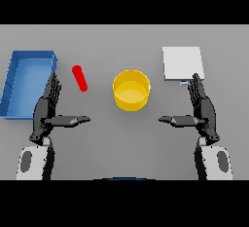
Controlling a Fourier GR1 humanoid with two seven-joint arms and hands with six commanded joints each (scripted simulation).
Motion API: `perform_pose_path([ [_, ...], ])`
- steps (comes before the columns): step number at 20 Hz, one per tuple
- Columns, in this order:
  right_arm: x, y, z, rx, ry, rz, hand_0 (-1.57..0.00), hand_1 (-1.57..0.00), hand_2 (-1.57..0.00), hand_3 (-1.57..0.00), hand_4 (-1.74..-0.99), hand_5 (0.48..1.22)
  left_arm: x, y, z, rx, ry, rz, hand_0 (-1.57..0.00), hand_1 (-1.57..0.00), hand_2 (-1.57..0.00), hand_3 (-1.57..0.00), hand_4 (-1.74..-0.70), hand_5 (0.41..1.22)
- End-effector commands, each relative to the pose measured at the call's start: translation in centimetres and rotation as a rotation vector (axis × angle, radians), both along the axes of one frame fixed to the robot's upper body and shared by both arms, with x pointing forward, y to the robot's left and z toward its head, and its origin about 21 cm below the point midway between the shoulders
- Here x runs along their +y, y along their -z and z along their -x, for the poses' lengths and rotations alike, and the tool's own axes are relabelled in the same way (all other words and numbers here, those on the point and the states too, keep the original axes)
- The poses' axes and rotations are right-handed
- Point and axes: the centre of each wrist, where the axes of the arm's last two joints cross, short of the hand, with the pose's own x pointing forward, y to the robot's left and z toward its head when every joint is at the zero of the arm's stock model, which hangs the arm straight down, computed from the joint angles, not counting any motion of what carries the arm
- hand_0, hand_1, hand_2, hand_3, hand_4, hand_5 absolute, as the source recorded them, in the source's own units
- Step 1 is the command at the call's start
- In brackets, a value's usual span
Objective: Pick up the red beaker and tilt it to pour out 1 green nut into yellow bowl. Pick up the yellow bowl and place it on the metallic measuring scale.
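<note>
A red beaker [80, 78] stands upright on the grey table, left of centre. The yellow bowl [131, 90] stands in the middle and looks empty inside. At the back right sits the metallic measuring scale [182, 63], a pale square plate. My left hand [47, 108] is open at the lower left, fingers straight and thumb pointing inward, apart from the beaker. My right hand [203, 108] mirrors it at the lower right, open, its fingertips near the scale's front edge. No green nut is visible.
A blue tray [13, 81] with raised walls stands at the far left, right beside my left hand's fingers.
</note>
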Motion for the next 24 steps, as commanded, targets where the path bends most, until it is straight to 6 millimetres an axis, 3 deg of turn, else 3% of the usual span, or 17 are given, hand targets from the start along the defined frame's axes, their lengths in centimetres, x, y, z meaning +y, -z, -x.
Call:
perform_pose_path([
  [1, 0.1, 0.0, 0.0, 0.0, 0.0, -0.001, 0.0, 0.0, 0.0, 0.0, -1.071, 0.578, 0.0, 0.0, 0.0, 0.0, -0.001, 0.0, 0.0, 0.0, 0.0, 0.0, -1.14, 0.66],
  [6, 0.9, 0.1, -0.3, 0.005, -0.007, -0.005, 0.0, 0.0, 0.0, 0.0, -1.071, 0.578, 0.3, -0.1, 0.1, -0.005, -0.001, -0.001, 0.0, 0.0, 0.0, 0.0, -1.14, 0.66],
  [8, 0.9, -0.6, 0.9, -0.133, -0.021, 0.238, 0.0, 0.0, 0.0, 0.0, -1.072, 0.577, 0.4, -1.3, 1.9, -0.069, 0.06, -0.127, 0.0, 0.0, 0.0, 0.0, -1.14, 0.66],
  [12, 1.1, -1.3, 1.3, -0.155, -0.039, 0.339, 0.0, 0.0, 0.0, 0.0, -1.084, 0.585, 0.1, -2.3, 3.6, -0.036, 0.095, -0.198, 0.0, 0.0, 0.0, 0.0, -1.14, 0.657],
  [14, 1.4, -1.5, 1.6, -0.148, -0.06, 0.315, 0.0, 0.0, 0.0, 0.0, -1.118, 0.6, 0.4, -2.7, 2.9, -0.006, 0.096, -0.212, 0.0, 0.0, 0.0, 0.0, -1.14, 0.652],
  [18, 1.4, -1.7, 1.3, -0.152, -0.083, 0.279, 0.0, 0.0, 0.0, 0.0, -1.18, 0.627, -0.3, -1.5, 1.3, 0.042, 0.119, -0.213, 0.0, 0.0, 0.0, 0.0, -1.14, 0.647],
  [24, 1.2, -1.6, 1.6, -0.157, -0.088, 0.244, 0.0, 0.0, 0.0, 0.0, -1.22, 0.626, 0.1, -0.1, -3.4, 0.069, 0.116, -0.225, 0.0, 0.0, 0.0, 0.0, -1.18, 0.644],
])
